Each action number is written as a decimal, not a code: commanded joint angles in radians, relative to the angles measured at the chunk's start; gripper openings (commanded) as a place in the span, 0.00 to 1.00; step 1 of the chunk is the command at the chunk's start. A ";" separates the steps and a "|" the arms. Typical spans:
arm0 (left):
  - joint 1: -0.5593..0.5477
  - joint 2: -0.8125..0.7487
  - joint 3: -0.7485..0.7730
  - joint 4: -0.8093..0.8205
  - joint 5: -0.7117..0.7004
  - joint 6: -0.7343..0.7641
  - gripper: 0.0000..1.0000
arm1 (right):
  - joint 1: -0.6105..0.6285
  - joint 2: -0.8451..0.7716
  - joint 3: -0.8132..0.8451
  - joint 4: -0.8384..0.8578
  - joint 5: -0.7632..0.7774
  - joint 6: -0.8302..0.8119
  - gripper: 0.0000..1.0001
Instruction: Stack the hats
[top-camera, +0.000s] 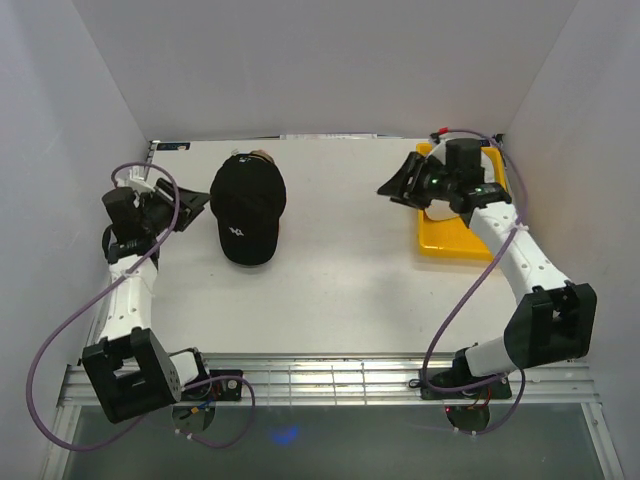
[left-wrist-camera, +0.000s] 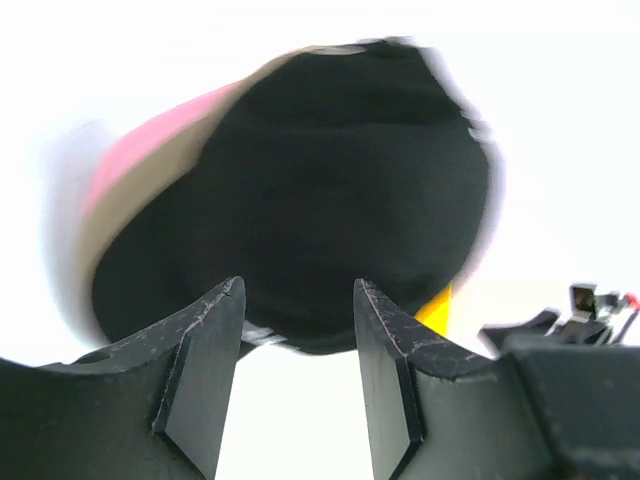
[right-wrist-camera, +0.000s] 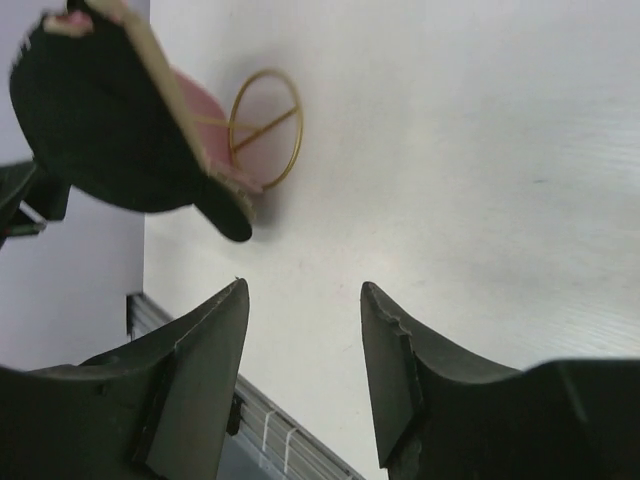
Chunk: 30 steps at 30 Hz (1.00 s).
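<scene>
Jaws on both arms stand spread, empty. Far left on the bench (top-camera: 340, 280), a black cap (top-camera: 247, 205) tops a pink cap (left-wrist-camera: 150, 140) and a tan cap (left-wrist-camera: 125, 225): three look stacked, another, white, is in the yellow tray.

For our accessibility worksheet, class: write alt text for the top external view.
A black cap with a white logo lies on a white table. The left gripper is beside it; the right gripper is near a yellow tray.

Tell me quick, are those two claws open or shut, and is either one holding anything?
Left gripper: open, holding nothing.
Right gripper: open, holding nothing.
</scene>
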<state>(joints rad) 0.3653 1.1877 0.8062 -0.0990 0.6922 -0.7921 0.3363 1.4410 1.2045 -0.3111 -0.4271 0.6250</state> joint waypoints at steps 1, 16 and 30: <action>-0.133 -0.079 0.120 -0.027 -0.124 0.062 0.58 | -0.194 -0.016 0.098 -0.187 -0.056 -0.082 0.55; -0.718 -0.019 0.398 -0.322 -0.281 0.283 0.60 | -0.557 0.410 0.621 -0.377 0.281 0.006 0.78; -0.727 -0.158 0.455 -0.554 -0.230 0.381 0.61 | -0.565 0.725 0.817 -0.343 0.324 -0.022 0.79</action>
<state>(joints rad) -0.3622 1.0500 1.2266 -0.5812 0.4503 -0.4465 -0.2348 2.1551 1.9957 -0.6998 -0.0914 0.6197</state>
